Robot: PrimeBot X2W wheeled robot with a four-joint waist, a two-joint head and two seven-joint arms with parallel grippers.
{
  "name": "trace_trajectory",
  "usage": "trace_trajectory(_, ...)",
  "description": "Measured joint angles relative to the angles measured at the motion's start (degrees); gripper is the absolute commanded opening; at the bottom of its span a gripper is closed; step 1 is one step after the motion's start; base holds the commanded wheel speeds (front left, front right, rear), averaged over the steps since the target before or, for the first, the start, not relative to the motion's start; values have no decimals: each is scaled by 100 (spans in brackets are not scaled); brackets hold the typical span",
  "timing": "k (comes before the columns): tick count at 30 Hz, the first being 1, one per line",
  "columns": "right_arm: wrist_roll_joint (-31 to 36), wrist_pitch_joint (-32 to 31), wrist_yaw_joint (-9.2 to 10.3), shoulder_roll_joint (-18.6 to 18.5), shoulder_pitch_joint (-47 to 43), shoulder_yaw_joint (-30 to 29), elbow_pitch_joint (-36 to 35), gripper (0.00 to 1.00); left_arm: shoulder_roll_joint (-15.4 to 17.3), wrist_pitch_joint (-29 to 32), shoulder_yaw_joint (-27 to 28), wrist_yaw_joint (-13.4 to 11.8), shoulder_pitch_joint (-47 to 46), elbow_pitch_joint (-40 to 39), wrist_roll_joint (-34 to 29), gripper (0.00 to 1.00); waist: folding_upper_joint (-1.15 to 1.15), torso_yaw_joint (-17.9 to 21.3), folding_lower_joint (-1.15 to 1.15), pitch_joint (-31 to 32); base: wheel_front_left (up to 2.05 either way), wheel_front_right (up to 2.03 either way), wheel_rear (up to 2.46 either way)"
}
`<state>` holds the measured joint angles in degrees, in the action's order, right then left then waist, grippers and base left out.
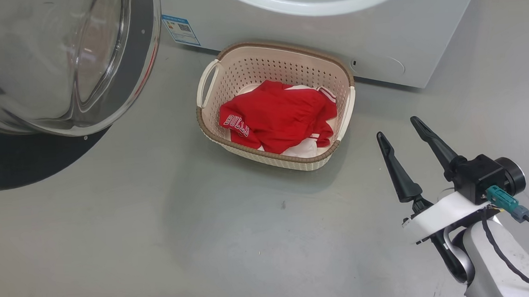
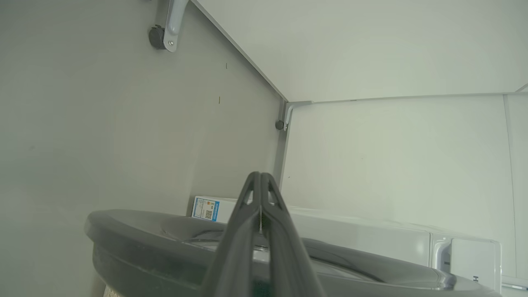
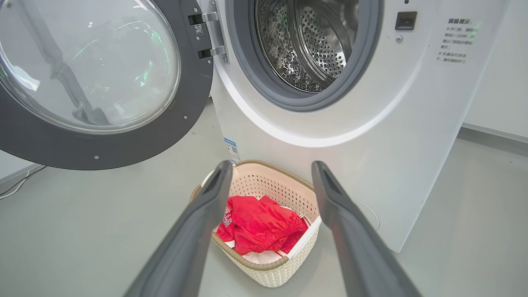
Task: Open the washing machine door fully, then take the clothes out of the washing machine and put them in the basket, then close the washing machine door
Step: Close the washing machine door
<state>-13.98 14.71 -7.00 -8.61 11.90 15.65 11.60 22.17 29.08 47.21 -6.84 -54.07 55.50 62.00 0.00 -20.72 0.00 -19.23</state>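
Left gripper (image 2: 260, 177), pressed together, sits off the washing machine (image 3: 412, 123), close by the rim of the washing machine door (image 1: 146, 59), swung wide, stiff, likely heavy and slick-glassed, so best pushed at its free edge, while the right gripper (image 1: 398, 128), spread, hangs beside the basket (image 1: 277, 63) of soft, light clothes (image 1: 281, 117).

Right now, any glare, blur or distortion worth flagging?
Head view: reflections streak the washing machine door; the basket throws a soft shadow. Left wrist view: the shut left gripper is blurred. Right wrist view: wide-angle skews the washing machine; the open right gripper looks soft.
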Motion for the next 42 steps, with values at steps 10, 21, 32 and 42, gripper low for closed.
trace_trajectory(10, 0, 0, 0, 3, 0, 24, 23, 100, -2, 498, 19, -1, -104, 336, 54, 0, 0, 6, 0, 55, 0, 0, 0)
trace_trajectory(21, -1, 0, 0, 19, 0, 101, 43, 100, -1, 962, 183, -2, -215, 453, 375, 0, 0, -13, 0, 128, 0, 0, 0)
trace_trajectory(32, -10, 0, 0, 41, -1, 81, 48, 100, -62, 1534, 47, 21, -214, 501, 389, 0, 0, -13, 0, 133, 0, 0, 0)
trace_trajectory(42, -11, 0, 0, 44, -1, -3, 48, 100, -246, 2221, -149, 382, -161, 495, 405, 0, 0, -16, 0, 159, 0, 0, 0)
